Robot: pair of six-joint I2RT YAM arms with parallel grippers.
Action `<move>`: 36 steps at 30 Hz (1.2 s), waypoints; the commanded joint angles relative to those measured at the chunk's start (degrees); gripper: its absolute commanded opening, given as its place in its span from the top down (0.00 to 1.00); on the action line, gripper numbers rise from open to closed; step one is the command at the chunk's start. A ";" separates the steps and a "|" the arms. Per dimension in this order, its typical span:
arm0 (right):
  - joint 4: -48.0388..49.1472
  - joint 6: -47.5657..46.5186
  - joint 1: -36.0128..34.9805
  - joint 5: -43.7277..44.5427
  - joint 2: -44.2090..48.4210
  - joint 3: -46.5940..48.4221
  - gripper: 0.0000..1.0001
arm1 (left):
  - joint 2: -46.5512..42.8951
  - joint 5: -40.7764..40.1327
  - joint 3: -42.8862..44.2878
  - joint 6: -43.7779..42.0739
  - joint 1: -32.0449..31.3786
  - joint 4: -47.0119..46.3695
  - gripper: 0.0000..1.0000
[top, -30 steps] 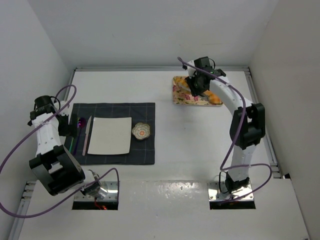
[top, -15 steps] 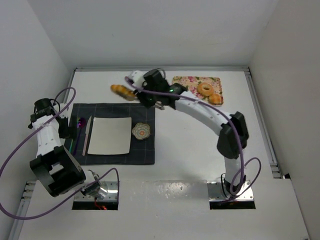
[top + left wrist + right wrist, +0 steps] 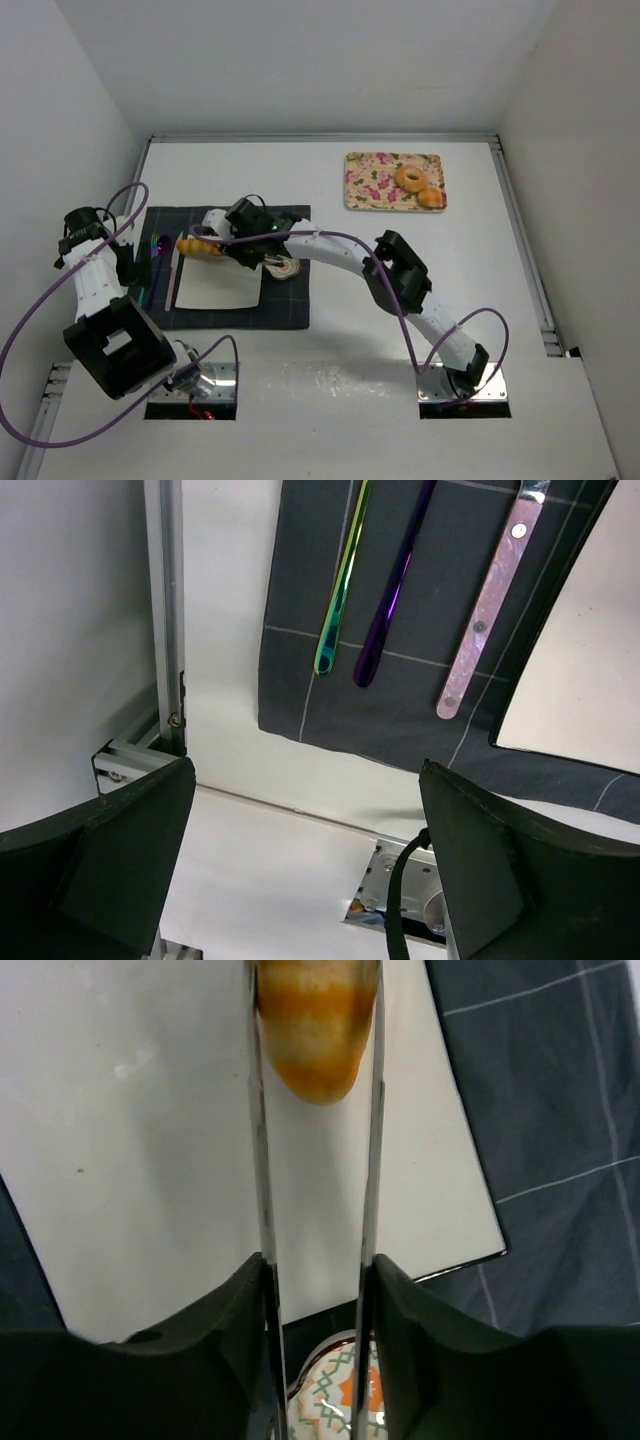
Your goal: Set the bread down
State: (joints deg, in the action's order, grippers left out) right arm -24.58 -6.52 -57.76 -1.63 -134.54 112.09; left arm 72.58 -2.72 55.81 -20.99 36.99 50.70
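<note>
The twisted roll (image 3: pixel 198 246) is held between the narrow-set jaws of the right gripper (image 3: pixel 313 1000), over the plate's (image 3: pixel 225 285) ten o'clock corner. If released here, it could be tipped off the rim onto the knife (image 3: pixel 174 272) at nine o'clock.

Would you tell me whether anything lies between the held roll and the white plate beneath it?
Nothing visible does: the right end effector holds the roll over bare plate; the floral dish sits off its edge.
</note>
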 commanded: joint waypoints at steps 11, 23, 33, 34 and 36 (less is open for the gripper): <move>4.89 -1.65 -1.57 1.45 10.43 -3.55 0.41 | -0.42 2.28 0.53 -0.89 1.24 -0.60 0.00; 9.28 -1.04 1.06 7.87 29.22 -15.48 0.43 | -0.42 3.33 1.05 -1.42 1.24 -0.60 0.00; -1.50 6.08 25.36 22.98 46.64 -33.07 0.43 | 0.11 4.57 2.11 -1.95 1.77 -0.60 0.00; -3.70 9.22 28.72 24.29 47.17 -33.86 0.43 | 0.63 5.09 2.11 -1.95 1.77 -0.08 0.00; -6.79 10.12 33.22 24.83 47.62 -35.01 0.43 | 0.64 5.09 2.72 -1.95 1.77 -0.07 0.00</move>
State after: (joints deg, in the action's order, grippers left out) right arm -24.82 -1.04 -29.10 18.31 -88.73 79.11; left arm 73.08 0.86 56.07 -22.41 37.98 50.76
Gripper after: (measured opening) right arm 0.577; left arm 0.997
